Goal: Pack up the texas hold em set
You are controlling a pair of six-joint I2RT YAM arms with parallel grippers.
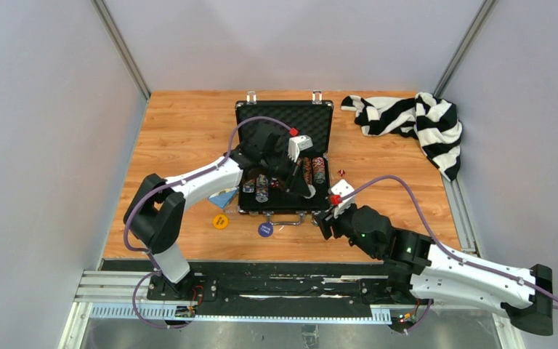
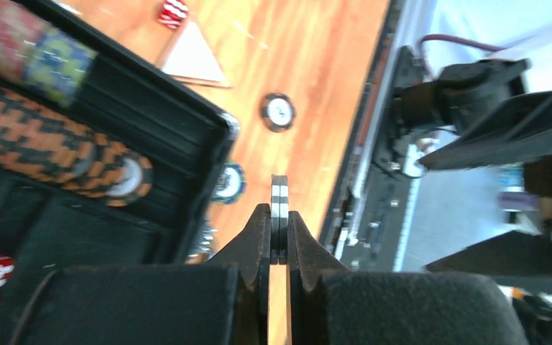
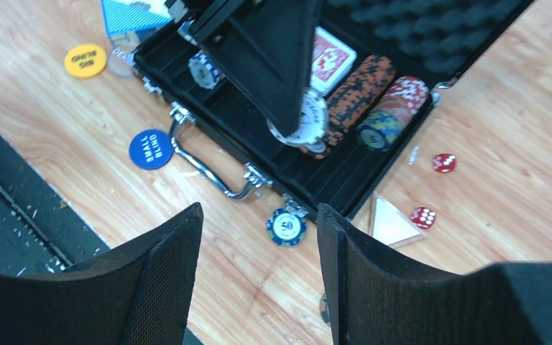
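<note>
The left fingers (image 2: 279, 215) are pressed shut on a thin pair of pale-rimmed poker chips (image 2: 279, 190). They hold the pair on edge over the slots of the open black foam-lined briefcase (image 1: 283, 116), at the near end of the orange-and-black chip row (image 3: 356, 93). That row's long axis runs from the case's handle side toward its lid. The held chips appear to face along it, so a short drop should seat them.

The right fingers (image 3: 259, 212) stand wide apart and hold nothing. A loose blue-and-green poker chip (image 3: 286, 226) lies flat on the desk below and between them, just beside the case's front right corner, so the right arm is the nearer one for it. Two red dice (image 3: 443, 163) lie further right. A blue round button (image 3: 151, 149) and a yellow round button (image 3: 85, 60) lie near the chrome handle (image 3: 208, 169).

The wooden desk (image 1: 182, 131) sits between plain grey walls (image 1: 43, 145), with a black-and-white striped cloth (image 1: 414, 120) heaped at its far right corner.
</note>
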